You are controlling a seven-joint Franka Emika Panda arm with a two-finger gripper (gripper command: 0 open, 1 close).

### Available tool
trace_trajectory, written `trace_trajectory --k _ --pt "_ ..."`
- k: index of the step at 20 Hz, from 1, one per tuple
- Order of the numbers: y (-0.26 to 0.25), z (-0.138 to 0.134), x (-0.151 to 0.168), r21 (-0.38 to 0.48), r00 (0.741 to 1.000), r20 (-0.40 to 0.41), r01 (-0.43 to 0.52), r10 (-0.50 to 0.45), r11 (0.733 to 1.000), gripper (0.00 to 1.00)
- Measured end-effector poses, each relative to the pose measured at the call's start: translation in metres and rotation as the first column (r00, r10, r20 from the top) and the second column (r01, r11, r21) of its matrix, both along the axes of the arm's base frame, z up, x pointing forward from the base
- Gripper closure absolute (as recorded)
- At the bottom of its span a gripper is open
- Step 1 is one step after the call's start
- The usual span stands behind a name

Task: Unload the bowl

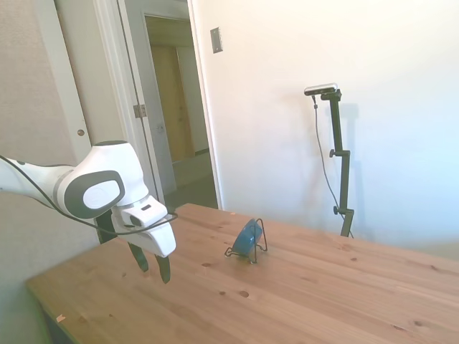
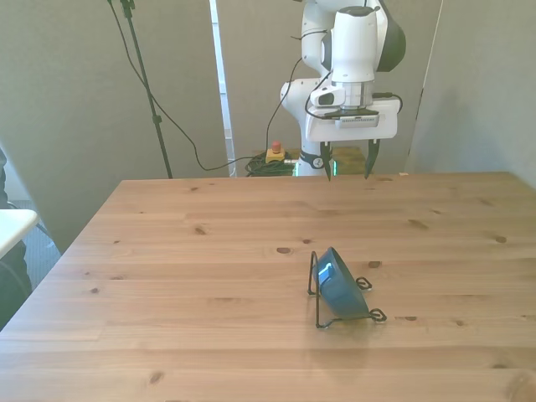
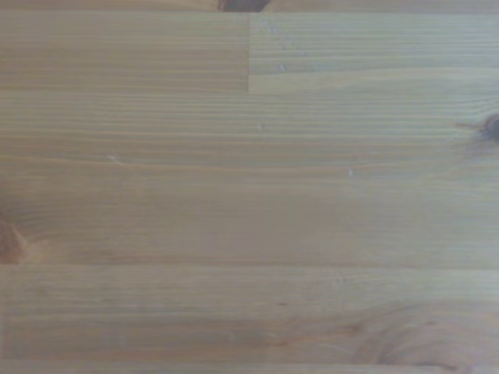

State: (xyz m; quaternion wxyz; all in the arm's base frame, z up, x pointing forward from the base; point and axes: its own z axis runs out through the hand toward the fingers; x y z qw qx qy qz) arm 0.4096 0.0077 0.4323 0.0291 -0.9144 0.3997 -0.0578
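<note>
Wooden table [image 2: 209,251], unlabelled bowl [image 2: 342,286] racked

Looks like a robot lab set up in a plain room w/ bare white walls: white arm [image 2: 352,50] mounted behind a big wooden table [image 2: 209,251], cables [image 2: 180,134] trailing down to the floor, red emergency-stop button [image 2: 275,153] by the base. Side view: open doorway [image 1: 176,107] onto a hallway.

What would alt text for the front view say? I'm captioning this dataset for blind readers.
A small blue bowl stands on edge in a thin black wire rack on a wooden table, toward the front view's right. The white arm's tool hangs open above the table's far edge, well apart from the bowl.
</note>
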Motion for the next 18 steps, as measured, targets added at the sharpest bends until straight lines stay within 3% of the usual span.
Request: trace_trajectory --k 3,8,18 --pt "-0.005 0.001 0.006 0.011 0.999 0.034 0.011 -0.011 1.0 0.0" --pt "-0.01 0.025 0.068 -0.031 0.982 0.151 0.123 -0.117 0.992 0.0" --pt "-0.008 0.036 0.184 -0.158 0.924 0.255 0.333 -0.287 0.93 0.0"
